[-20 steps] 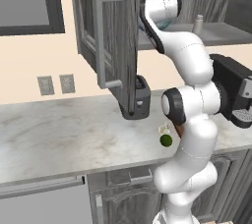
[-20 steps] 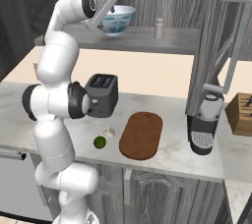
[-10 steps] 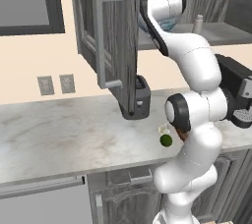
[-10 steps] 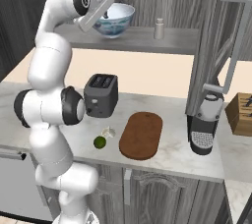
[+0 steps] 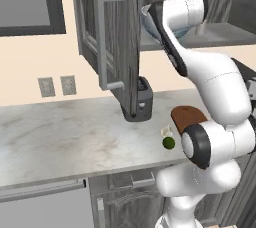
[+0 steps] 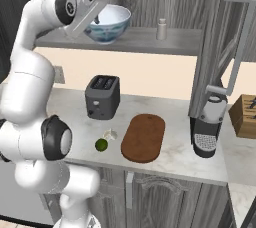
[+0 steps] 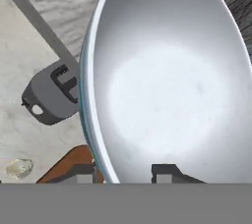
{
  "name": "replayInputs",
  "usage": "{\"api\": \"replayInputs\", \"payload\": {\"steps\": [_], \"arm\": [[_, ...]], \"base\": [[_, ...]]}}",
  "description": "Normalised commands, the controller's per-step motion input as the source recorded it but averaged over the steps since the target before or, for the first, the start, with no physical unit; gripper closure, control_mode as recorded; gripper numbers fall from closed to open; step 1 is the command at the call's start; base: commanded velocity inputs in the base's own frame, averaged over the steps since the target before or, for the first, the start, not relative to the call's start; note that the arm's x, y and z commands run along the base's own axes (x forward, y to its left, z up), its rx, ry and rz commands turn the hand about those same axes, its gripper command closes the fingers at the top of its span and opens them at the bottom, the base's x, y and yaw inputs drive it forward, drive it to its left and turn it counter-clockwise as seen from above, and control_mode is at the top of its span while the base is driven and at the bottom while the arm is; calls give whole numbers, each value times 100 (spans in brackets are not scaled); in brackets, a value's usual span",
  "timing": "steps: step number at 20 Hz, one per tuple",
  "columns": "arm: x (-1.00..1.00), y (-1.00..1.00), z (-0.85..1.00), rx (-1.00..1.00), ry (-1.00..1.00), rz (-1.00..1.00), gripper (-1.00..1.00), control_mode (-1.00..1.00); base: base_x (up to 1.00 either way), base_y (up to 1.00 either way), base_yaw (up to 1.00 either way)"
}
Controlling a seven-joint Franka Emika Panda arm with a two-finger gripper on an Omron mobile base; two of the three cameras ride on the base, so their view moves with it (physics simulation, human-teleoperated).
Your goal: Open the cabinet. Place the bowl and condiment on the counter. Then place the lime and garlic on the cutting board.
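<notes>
1. The gripper (image 7: 129, 171) is closed on the rim of the bowl (image 6: 107, 23): in the hand view one dark fingertip sits outside the bowl's wall and the other inside, against the smooth white interior.
2. The bowl is wide and round, glossy white within, with a blue-and-white pattern on its outer wall. It is held up off the grey shelf (image 6: 150, 42) inside the cabinet (image 5: 112, 37).
3. The cabinet is dark grey wood-grain with raised-panel doors. Its left door stands swung out, edge-on in the left base view, carrying a long silver bar handle (image 5: 102, 42).
4. The condiment (image 6: 161, 28) is a small pale beige shaker, a slim cylinder with a greyish cap. It stands upright on the grey shelf, right of the bowl and apart from it.
5. The counter (image 6: 175, 144) is light marble, beige-grey with faint brown veins, smooth and flat.
6. The cutting board (image 6: 144, 137) is a flat oval of dark reddish-brown wood, lying near the counter's front edge.
7. The lime (image 6: 101, 144) is a small round dark green ball, just left of the board by the front edge.
8. The garlic (image 6: 110, 134) is a tiny off-white lumpy bulb, just behind the lime and close to it.
9. A boxy dark grey toaster (image 6: 102, 97) with two top slots stands toward the back of the counter, behind the garlic.
10. A grey and black coffee machine (image 6: 207, 132) stands right of the board, and a brown wooden knife block (image 6: 245, 117) sits at the right edge.
</notes>
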Motion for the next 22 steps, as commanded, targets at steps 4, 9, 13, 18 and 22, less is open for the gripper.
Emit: {"api": "replayInputs", "payload": {"steps": [4,9,13,18,22], "arm": [[-100,0,-18,6,-1,19,100,-100],[-100,0,-67,3,0,40,100,-100],[-99,0,-86,0,1,49,100,-100],[-14,2,-97,-4,8,48,100,-100],[46,27,-77,-11,0,43,100,-100]], "base": [[0,0,0],[0,0,0],[0,0,0],[0,0,0],[0,0,0]]}}
